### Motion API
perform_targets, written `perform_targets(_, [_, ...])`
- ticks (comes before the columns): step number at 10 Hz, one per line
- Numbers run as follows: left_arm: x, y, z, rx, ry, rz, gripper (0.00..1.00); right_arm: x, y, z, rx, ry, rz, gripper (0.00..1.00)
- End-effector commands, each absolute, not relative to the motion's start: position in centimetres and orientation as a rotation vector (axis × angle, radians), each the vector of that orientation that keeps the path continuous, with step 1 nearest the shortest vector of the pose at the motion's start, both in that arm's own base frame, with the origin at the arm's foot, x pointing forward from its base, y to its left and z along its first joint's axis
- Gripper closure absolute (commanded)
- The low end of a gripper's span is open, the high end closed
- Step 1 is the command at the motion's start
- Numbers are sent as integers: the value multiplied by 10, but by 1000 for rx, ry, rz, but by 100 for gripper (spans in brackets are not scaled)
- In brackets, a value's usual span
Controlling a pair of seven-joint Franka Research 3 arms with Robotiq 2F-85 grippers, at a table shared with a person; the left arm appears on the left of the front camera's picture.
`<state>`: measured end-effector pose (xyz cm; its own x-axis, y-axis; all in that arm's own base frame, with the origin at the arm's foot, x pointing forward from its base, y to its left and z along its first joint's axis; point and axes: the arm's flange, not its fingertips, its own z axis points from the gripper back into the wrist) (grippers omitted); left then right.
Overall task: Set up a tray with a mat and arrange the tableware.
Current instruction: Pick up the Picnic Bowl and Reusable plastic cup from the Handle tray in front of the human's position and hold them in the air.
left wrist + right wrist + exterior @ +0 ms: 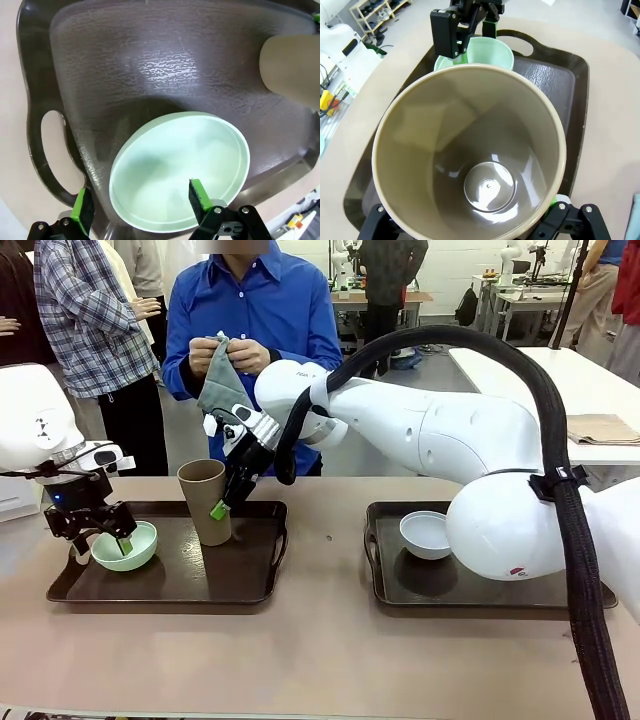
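On the left dark tray (230, 580) lies the pale green bowl (128, 548), and my left gripper (102, 545) stands over it. That gripper (141, 207) is open, with one fingertip inside the bowl (180, 165) and the other outside its rim. The tall brown cup (205, 500) stands on the same tray. My right gripper (222, 508) reaches across and is open with its fingers on either side of the cup (470, 150). The white bowl (425, 533) sits on the right tray (480, 595). The person's hands hold a grey-green mat (222, 385) above the table's far edge.
The right arm's white body (440, 440) and black hose span the middle of the table. Bare tray floor (175, 60) lies between bowl and cup. A folded brown cloth (600, 428) rests on a white table behind. Other people stand at the back left.
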<state>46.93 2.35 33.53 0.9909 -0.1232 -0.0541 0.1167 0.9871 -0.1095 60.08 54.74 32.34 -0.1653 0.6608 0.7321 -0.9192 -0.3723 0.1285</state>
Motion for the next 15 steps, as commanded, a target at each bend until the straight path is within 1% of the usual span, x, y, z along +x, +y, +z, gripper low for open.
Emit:
perform_targets(1, [473,23,336,-129,58,-94,10,619,562,328,840,-413,1779,0])
perform_targets(2, [473,22,335,-129,62,-95,54,619,561,327,837,-416,1791,58])
perform_targets(3, [474,22,335,-131,60,-93,64,619,560,327,842,-415,1794,59])
perform_targets(4, [475,24,335,-130,52,-95,100,620,559,327,842,-414,1797,100])
perform_targets(6, [475,25,336,-129,42,-92,100,621,558,327,844,-410,1799,100])
perform_targets(7, [475,24,336,-127,42,-93,90,621,558,327,844,-409,1801,76])
perform_targets(8, [475,24,336,-127,41,-92,98,621,559,328,841,-409,1803,76])
perform_targets(9, [474,23,336,-125,40,-84,100,621,558,327,839,-406,1799,100])
perform_targets(10, [474,24,336,-129,37,-84,100,621,556,327,836,-410,1789,76])
perform_targets(11, [472,23,337,-129,34,-86,100,621,551,329,831,-426,1782,100])
perform_targets(13, [469,21,344,-131,23,-90,100,616,540,337,813,-468,1766,100])
perform_targets(14, [467,19,353,-149,6,-97,100,611,530,345,821,-492,1749,19])
perform_targets(15, [464,16,366,-165,-10,-112,100,604,519,355,798,-527,1743,19])
